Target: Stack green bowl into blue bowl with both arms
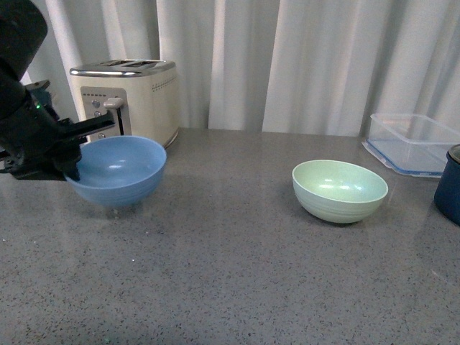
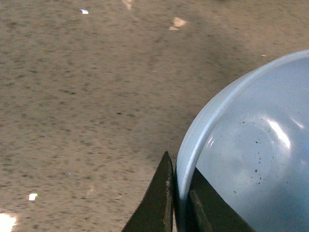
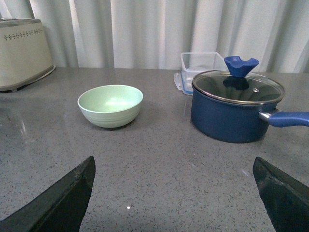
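Bowl held: blue bowl (image 1: 118, 172), at left before the toaster (image 1: 133, 97); whether it touches the counter (image 1: 230, 287) is unclear.
Left gripper (image 2: 182, 208): clamped on that bowl's rim, one finger inside, one outside; arm cut off at frame edge.
Green bowl (image 1: 339, 190): upright on counter, right of centre, well apart.
Right gripper (image 3: 174, 162): spread wide, holding nothing; unseen in front view.
Pot (image 1: 449, 192): cut off at edge.

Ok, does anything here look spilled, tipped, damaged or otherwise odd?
Nothing spilled or damaged. Only the blue bowl stands out: the left gripper pinches its rim, and tiny dark specks dot its inside. The green bowl stands upright on the counter.
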You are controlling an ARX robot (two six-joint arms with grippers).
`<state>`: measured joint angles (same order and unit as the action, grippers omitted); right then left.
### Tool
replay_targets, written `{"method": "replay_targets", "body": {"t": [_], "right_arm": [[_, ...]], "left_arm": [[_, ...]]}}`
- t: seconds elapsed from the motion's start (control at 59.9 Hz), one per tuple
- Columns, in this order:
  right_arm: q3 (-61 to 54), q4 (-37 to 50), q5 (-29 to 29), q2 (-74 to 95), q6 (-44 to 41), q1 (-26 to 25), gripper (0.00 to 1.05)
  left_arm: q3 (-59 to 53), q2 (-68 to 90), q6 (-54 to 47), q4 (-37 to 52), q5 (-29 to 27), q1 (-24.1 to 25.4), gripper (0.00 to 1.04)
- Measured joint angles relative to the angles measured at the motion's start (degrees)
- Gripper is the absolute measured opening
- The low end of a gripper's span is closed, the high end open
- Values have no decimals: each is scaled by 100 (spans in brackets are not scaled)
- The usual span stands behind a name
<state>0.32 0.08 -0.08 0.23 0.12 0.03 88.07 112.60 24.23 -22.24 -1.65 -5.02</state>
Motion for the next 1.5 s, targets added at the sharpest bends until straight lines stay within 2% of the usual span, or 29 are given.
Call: {"method": "replay_targets", "body": {"t": [0.384,0.785,0.986,1.086,1.136,1.203,1.236,1.286,1.336,1.37,1.503], "right_arm": [[0,0,0,0,0,0,95],[0,0,0,0,0,0,95],[0,0,0,0,0,0,95],[0,0,0,0,0,0,95],[0,0,0,0,0,0,95],[0,0,0,0,0,0,95],[0,0,0,0,0,0,95],[0,0,0,0,0,0,95],[0,0,-2,0,0,0,95],[0,0,2,0,0,0,95],[0,0,0,0,0,0,95]], "left_arm": [[516,457,192,-7,-61,-1130,3],[905,962,251,-238,-164,-1475,3],[909,918,286,-66,105,-1486,34],[706,654,203,306,96,-1475,50],[389,326,22,828,-33,-1464,59],[-310,-361,-439,2103,-343,-1456,71],[-579,-660,-734,2664,-555,-1456,74],[-1102,-1152,-1248,3786,-1196,-1432,65],[-1687,-1635,-1641,4706,-1467,-1362,56],[-2312,-2065,-1919,5359,-1458,-1248,47],[-3871,-2699,-2229,6188,-1215,-916,24]]}}
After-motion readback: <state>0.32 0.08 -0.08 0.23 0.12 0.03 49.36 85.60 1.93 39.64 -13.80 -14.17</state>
